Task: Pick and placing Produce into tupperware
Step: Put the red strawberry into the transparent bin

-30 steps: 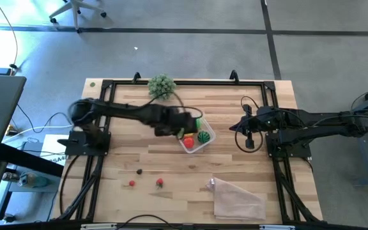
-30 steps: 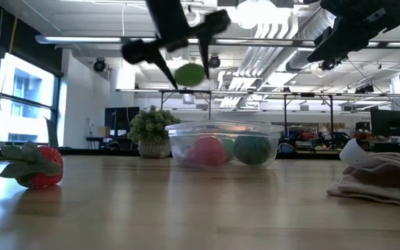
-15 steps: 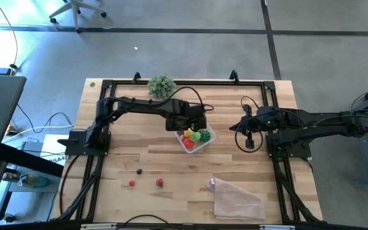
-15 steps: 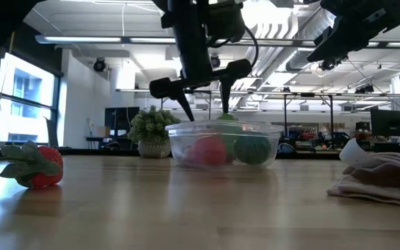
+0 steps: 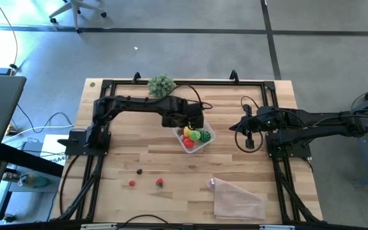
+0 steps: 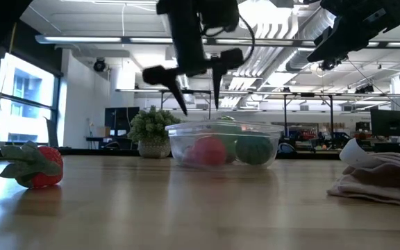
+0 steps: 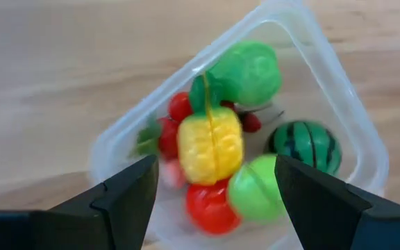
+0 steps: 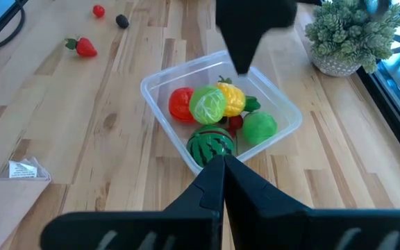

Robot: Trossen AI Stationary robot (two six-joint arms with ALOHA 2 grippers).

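Clear, round-cornered tupperware (image 5: 197, 137) is seated mid-counter (image 5: 171, 166) on pale wood grain, holding glossy produce (image 8: 217, 111). Left gripper (image 6: 194, 87) is held above it, jaws spread, empty. Right gripper (image 5: 248, 142) is parked apart, jaws pressed together.

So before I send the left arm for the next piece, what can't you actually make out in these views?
- Tub contents: the left wrist view is blurred, and the yellow fruit covers what lies beneath.
- Loose pieces by the near edge: red berry and dark berry are too small in the high view to identify.
- Strawberry: the low view shows only one side.
- Folded cloth: whether it holds anything cannot be told.
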